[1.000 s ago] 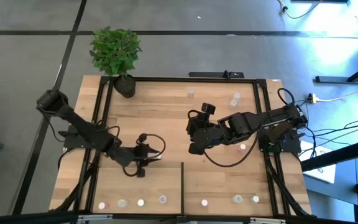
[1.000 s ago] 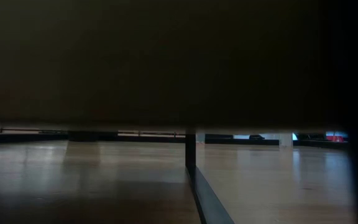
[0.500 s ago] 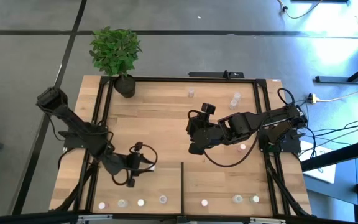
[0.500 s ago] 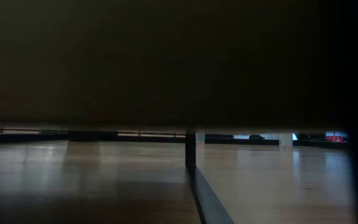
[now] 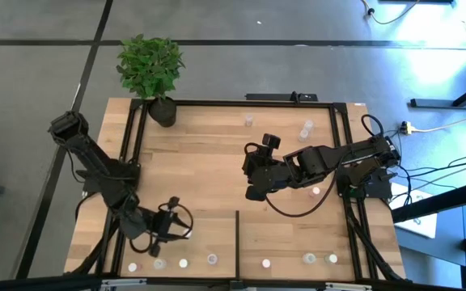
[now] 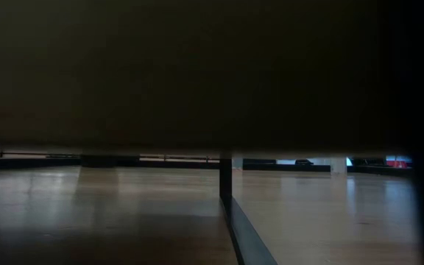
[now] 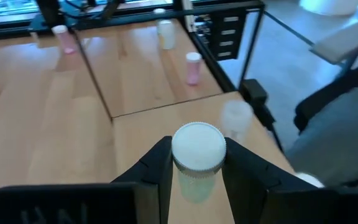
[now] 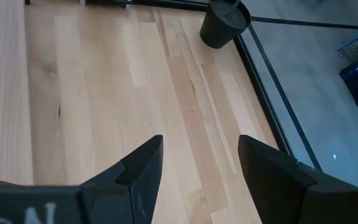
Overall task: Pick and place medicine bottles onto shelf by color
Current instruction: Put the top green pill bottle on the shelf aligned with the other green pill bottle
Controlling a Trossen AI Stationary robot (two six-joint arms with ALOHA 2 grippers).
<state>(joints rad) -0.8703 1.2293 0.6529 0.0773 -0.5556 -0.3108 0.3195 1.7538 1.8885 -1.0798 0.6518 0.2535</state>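
Left of the shelf's black divider bar (image 5: 238,234), the left gripper (image 7: 197,163) clamps a white-capped medicine bottle (image 7: 197,159). Right gripper (image 8: 199,163), beyond the bar, stands half open, empty.

Both arms are matte black with blocky joints and looping black cables. Each end effector, left (image 7: 196,177) and right (image 8: 201,171), has two wedge-shaped black fingers; faint white lettering marks the wrist housings.

A white-capped clear bottle (image 7: 197,158), pink bottles (image 7: 192,67), pale wood shelf (image 5: 209,153), black pot (image 8: 225,23).
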